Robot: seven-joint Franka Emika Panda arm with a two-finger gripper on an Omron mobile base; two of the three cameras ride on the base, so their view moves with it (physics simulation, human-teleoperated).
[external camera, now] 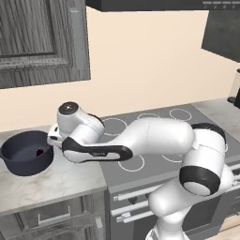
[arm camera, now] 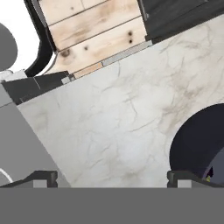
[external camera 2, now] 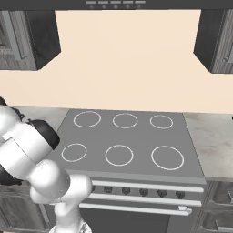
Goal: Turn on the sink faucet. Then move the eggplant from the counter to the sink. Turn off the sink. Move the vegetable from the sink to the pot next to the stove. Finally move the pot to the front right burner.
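Marbled grey-white stone forms the table (external camera: 51,183) beside a grey stove (external camera 2: 132,136) in a rendered kitchen with a peach wall. On it, at about 9 o'clock from the stove in the left base view, stands a dark pot (external camera: 26,152). A small dark shape lies inside the pot; whether it is the eggplant cannot be told. The white arm folds low over the stove's left edge, its wrist reaching toward the pot's 3 o'clock rim. In the hand view the end effector (arm camera: 111,177) hangs over bare stone, fingertips (arm camera: 43,177) set wide apart and gripping nothing, with the pot's rim at 4 o'clock. Six white burner rings mark the stove top, and a row of knobs (external camera 2: 145,192) lines its front.
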